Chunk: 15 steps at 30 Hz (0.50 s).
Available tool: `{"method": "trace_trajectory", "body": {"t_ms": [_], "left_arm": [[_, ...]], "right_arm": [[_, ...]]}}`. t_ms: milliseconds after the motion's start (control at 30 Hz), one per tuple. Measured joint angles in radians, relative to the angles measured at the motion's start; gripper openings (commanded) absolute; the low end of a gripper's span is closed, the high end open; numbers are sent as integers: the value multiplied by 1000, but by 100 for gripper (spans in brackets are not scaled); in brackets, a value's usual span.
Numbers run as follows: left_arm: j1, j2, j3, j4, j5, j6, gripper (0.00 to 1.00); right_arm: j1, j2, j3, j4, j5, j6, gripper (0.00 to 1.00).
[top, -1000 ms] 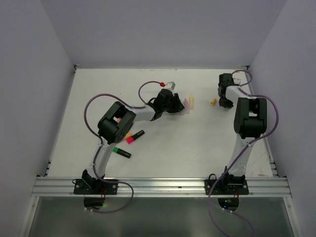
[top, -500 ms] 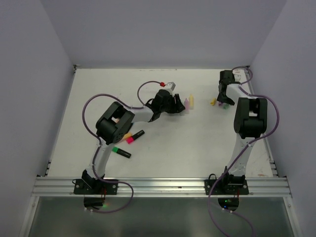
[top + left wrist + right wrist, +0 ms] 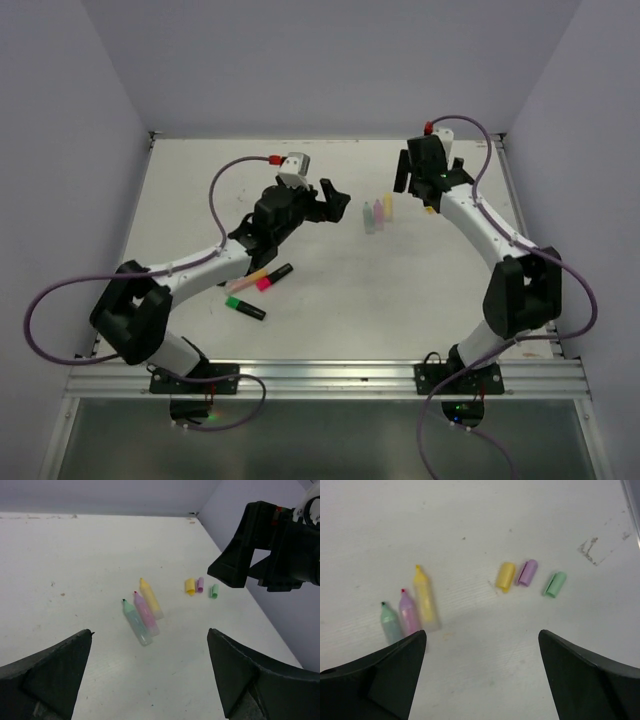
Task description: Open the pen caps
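Pen caps [image 3: 527,573] off, on scuffed white table [image 3: 340,300] — pale walls [image 3: 330,60] around; left gripper [image 3: 149,635], right gripper [image 3: 481,633] spread, empty.

Robot lab test cell; white tabletop [image 3: 330,300] boxed in by plain pale walls [image 3: 60,150] left, right and far; aluminium rail [image 3: 330,378] along near edge, two arm bases [image 3: 185,378] bolted on; purple cables [image 3: 240,161] looping loose; nothing domestic about it.

left arm [image 3: 190,268], right arm [image 3: 480,225]: white links, black joints | cables [image 3: 237,163]: purple | left gripper [image 3: 338,200]: black
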Motion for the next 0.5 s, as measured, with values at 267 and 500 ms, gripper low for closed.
{"method": "trace_trajectory", "body": {"t_ms": [267,500], "left_arm": [[40,-254,-282,16,92,-23,94],[44,-401,-330,-258,-50,-17,89]], "right_arm": [[-37,-296,-312,130,-360,129,99],[-4,-311,-469,216,-692,183,98]]}}
